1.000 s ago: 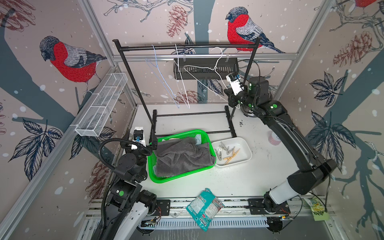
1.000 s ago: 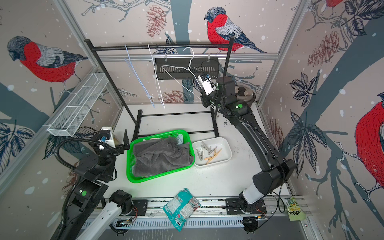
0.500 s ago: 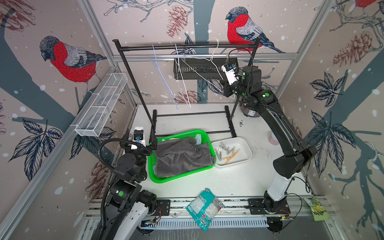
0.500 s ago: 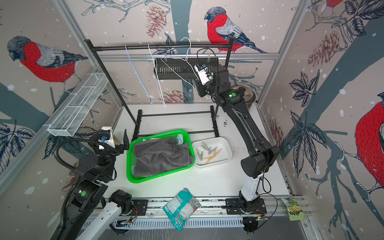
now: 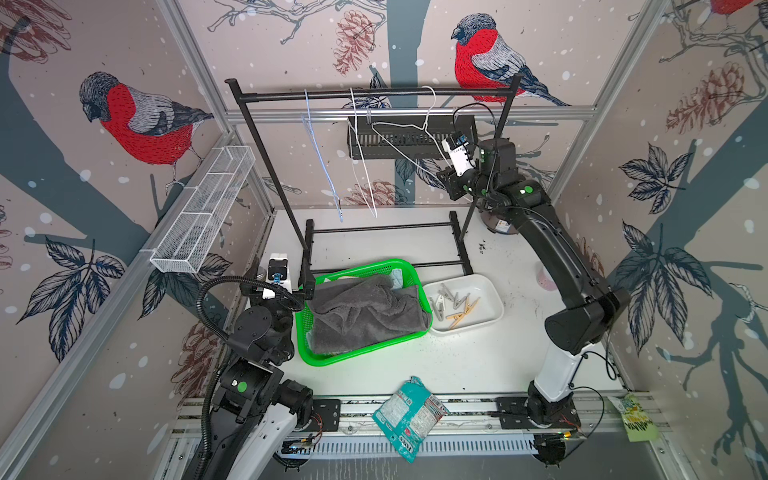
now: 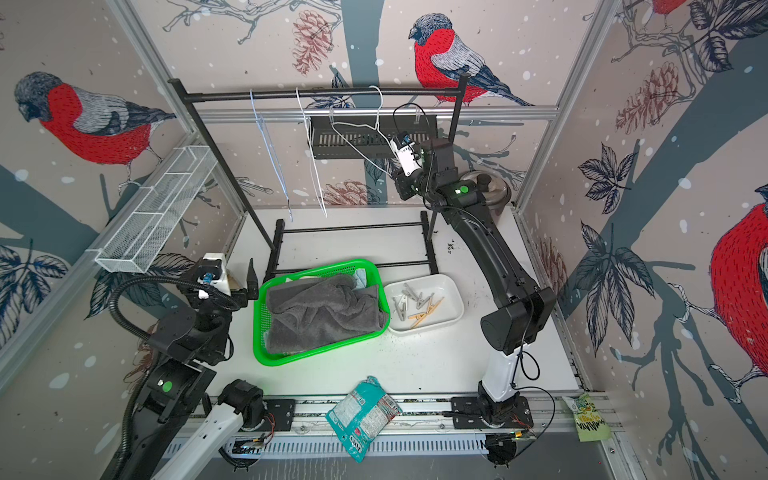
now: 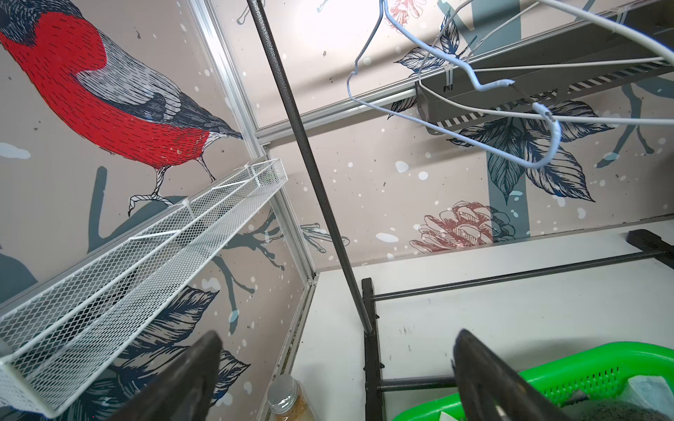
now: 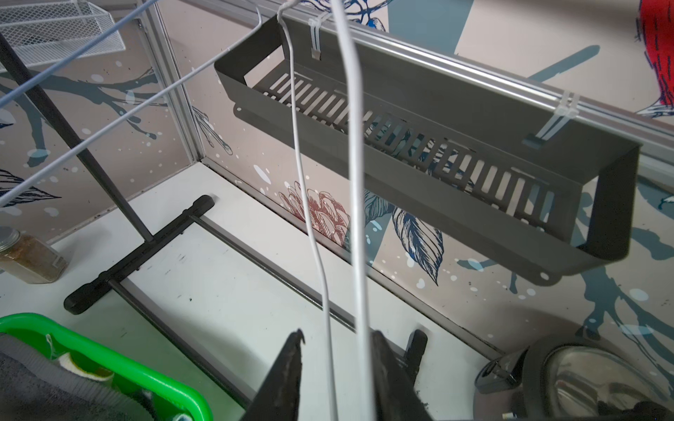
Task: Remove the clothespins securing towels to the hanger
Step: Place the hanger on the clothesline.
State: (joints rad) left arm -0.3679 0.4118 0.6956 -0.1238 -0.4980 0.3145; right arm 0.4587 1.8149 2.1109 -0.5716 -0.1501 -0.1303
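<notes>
Several clothespins point(image 5: 455, 305) in white tray point(image 5: 487, 300).
Likely light, springy: pinch both legs; right end effector point(image 8: 339, 333) part-open astride hanger wire point(image 8: 355, 164), left end effector point(image 7: 337, 333) wide, empty.

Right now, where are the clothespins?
In both top views the clothespins lie in the white tray, just right of the green basket holding the grey towel.

Right gripper point(image 8: 339, 337): jaws stood parted, white hanger wires point(image 8: 354, 182) between them.
Green basket point(image 8: 109, 359): held grey towel point(image 8: 29, 382).
Slotted shelf point(image 8: 474, 120): wall-mounted.
</notes>
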